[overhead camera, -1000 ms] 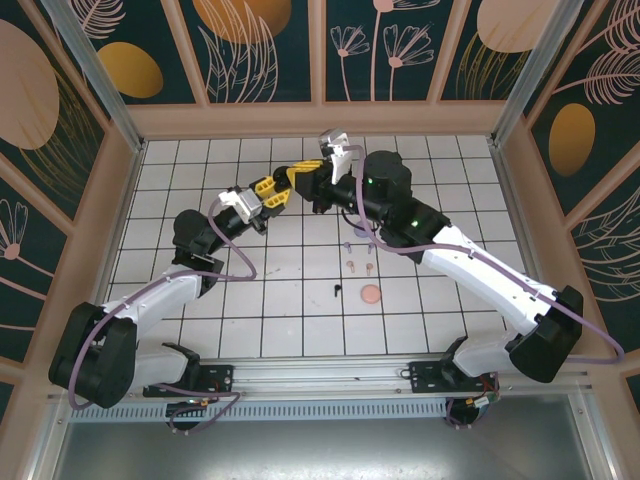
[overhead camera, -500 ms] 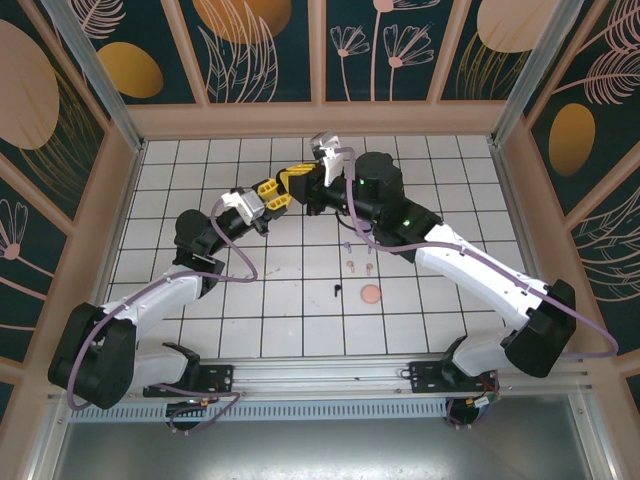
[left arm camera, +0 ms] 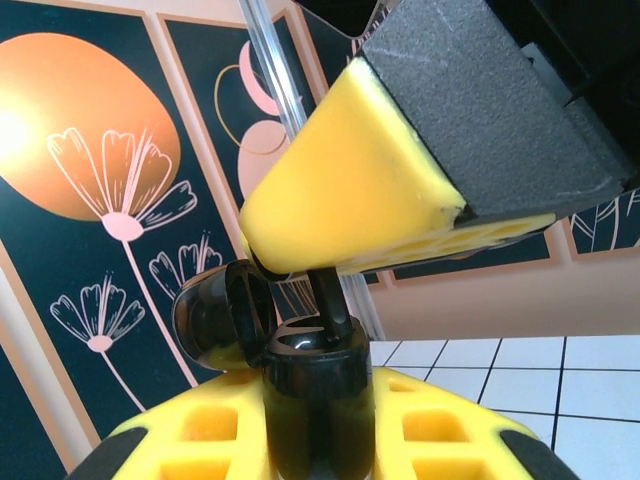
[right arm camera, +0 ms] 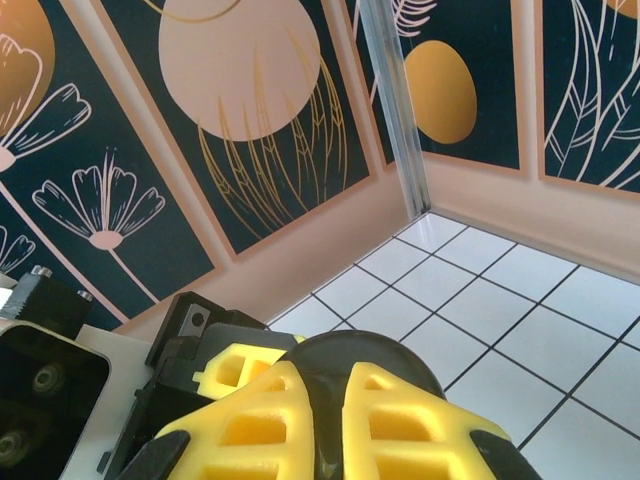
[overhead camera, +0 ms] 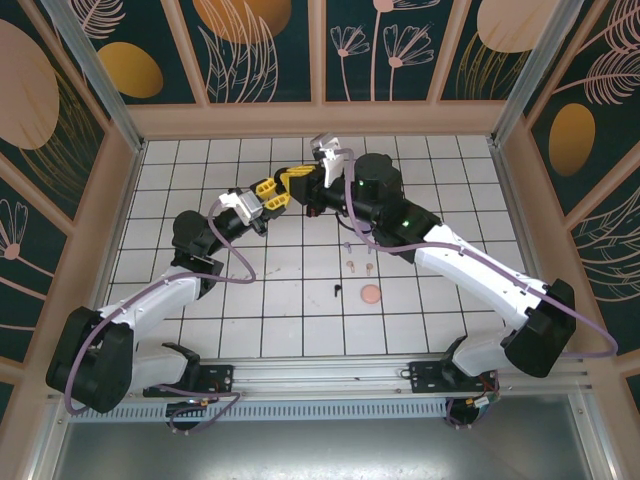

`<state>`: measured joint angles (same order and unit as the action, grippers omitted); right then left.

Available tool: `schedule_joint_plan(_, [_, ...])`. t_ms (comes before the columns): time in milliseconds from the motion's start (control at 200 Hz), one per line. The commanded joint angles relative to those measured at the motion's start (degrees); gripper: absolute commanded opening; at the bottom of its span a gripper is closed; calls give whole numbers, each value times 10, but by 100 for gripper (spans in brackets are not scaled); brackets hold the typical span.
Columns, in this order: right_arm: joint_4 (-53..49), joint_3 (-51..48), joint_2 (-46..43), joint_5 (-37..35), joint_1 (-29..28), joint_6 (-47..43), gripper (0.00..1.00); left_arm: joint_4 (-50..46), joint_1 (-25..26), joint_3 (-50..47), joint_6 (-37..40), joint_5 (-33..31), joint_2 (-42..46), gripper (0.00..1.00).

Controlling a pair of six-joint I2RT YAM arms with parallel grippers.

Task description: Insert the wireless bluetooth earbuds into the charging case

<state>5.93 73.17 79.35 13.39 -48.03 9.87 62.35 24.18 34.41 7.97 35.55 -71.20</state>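
Left claw (overhead camera: 271,190): clamped on the charging case (left arm camera: 318,390), lid open.
Right claw (right arm camera: 322,388): closed on a black earbud (left arm camera: 331,300), at the case's mouth.
Other earbuds (overhead camera: 352,265): loose on the table (overhead camera: 200,170), well apart from the case.

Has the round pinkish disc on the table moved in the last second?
No. The round pinkish disc stays on the same table tile, right of the black earbud.

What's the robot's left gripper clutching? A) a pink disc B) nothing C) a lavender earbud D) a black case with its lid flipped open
D: in the left wrist view, the left gripper is clamped on a black charging case that stands hinged open.
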Motion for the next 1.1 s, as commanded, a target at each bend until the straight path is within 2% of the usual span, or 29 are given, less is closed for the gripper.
schedule_joint_plan(0, [18,-12,9,-1,5,9,11,15,3,13,6,10,15,0])
schedule_joint_plan(410, [-28,2,31,54,1,-25,11,14,3,15,2,8,13,0])
schedule_joint_plan(721, [-64,10,51,38,-5,-43,12,11,3,17,-1,7,12,0])
schedule_joint_plan(836, [-63,21,48,16,-3,-31,26,8,3,16,-1,6,9,0])
schedule_joint_plan(906, [-64,33,45,6,-1,-20,42,8,3,16,-1,6,6,0])
schedule_joint_plan(1011, [-67,57,37,-5,3,0,58,11,3,14,-5,3,1,0])
schedule_joint_plan(1091, [-70,72,25,-6,7,15,65,15,3,14,-7,3,-3,0])
